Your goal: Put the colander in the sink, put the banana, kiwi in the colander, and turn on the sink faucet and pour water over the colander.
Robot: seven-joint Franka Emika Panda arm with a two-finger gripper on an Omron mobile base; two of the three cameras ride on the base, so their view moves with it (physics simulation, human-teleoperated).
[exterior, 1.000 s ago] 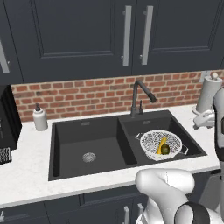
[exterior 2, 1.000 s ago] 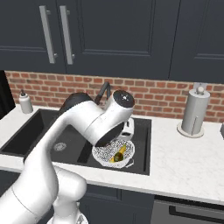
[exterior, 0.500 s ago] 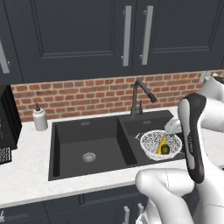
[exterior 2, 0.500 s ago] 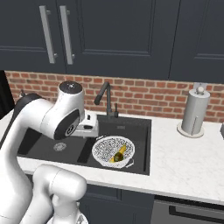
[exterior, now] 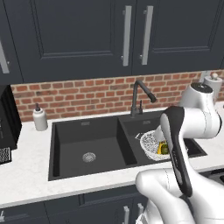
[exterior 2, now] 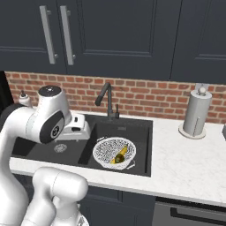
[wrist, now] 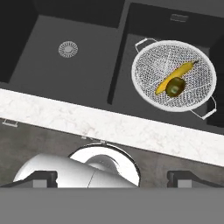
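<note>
The white speckled colander [wrist: 148,74] sits in the smaller right basin of the black sink [wrist: 39,74]. Inside it the yellow banana [wrist: 186,68] lies slanted, with the dark olive kiwi [wrist: 175,86] resting against its middle. From the right base view the colander [exterior 2: 106,150] holds both fruits, and the black faucet [exterior 2: 106,98] stands behind it with its spout angled left; no water shows. My gripper [wrist: 114,178] is open and holds nothing, looking down from high above the counter's front edge. Its white hand [exterior 2: 77,127] hangs left of the colander, over the basin divider.
A white soap dispenser [exterior: 40,119] stands on the counter left of the sink. A paper towel roll [exterior 2: 196,112] stands at the back right. The large left basin has a silver drain [wrist: 68,49]. The white marble counter [exterior 2: 185,163] runs to the right.
The arm has swung away from over the colander, and its hand now hangs left of it over the divider. The colander and both fruits have stayed put.
</note>
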